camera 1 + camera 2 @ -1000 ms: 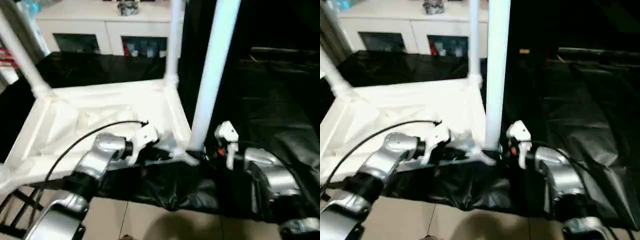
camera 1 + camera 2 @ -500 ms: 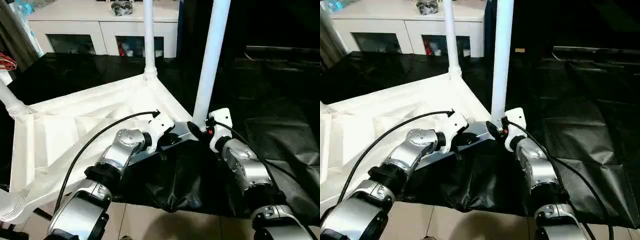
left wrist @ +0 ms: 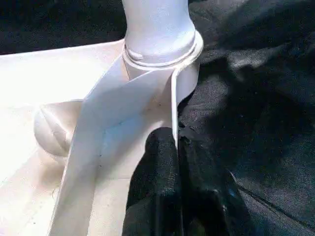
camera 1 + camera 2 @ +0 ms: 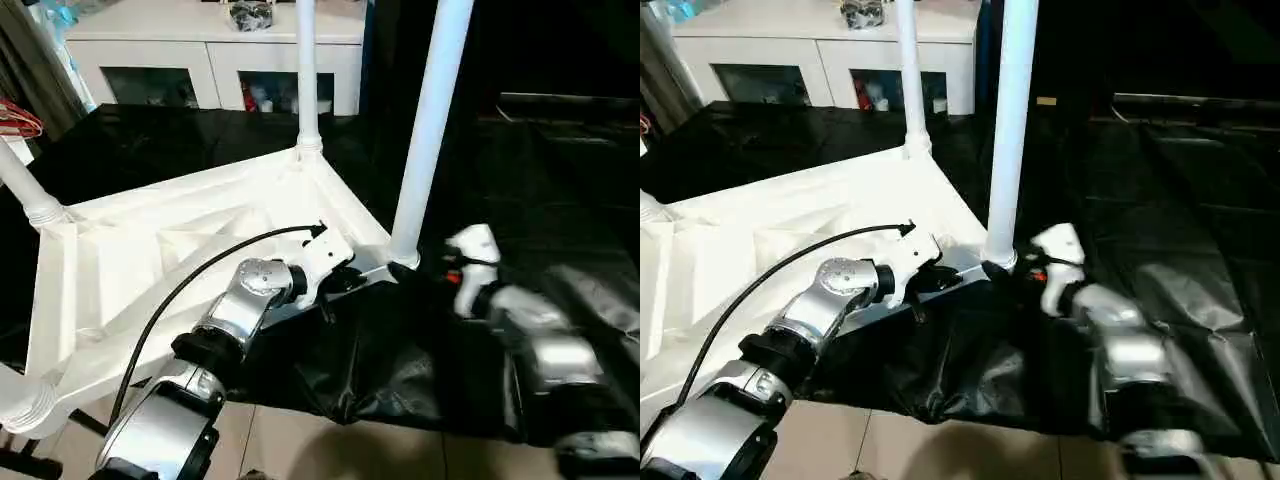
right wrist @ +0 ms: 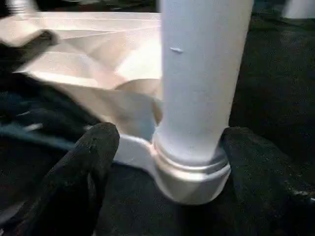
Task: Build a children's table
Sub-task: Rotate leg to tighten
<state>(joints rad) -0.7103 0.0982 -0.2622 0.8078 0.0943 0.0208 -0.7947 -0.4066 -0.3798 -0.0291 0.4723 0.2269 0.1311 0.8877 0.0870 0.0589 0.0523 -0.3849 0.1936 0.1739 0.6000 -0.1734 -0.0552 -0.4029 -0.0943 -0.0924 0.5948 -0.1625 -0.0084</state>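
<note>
The children's table lies upside down: its white ribbed tabletop (image 4: 150, 250) rests on black cloth. White legs stand in its corner sockets: one at the far corner (image 4: 305, 70), one at the left (image 4: 22, 185), and one at the near right corner (image 4: 428, 130). My left gripper (image 4: 345, 283) is shut on the tabletop's thin near rim (image 3: 173, 98), just beside that near right socket. My right gripper (image 5: 170, 142) is open, with one black finger (image 5: 96, 152) on each side of the near right leg (image 5: 204, 73) at its base.
A white cabinet (image 4: 210, 60) stands behind the black-draped table (image 4: 560, 180). The tabletop's near left corner (image 4: 25, 405) hangs over the table's front edge above the tiled floor (image 4: 300, 450). A black cable (image 4: 200, 270) arcs over my left forearm.
My right gripper's fingers have spread away from the near right leg's base, and the right arm has drawn back to the right. The left gripper keeps its hold on the rim.
</note>
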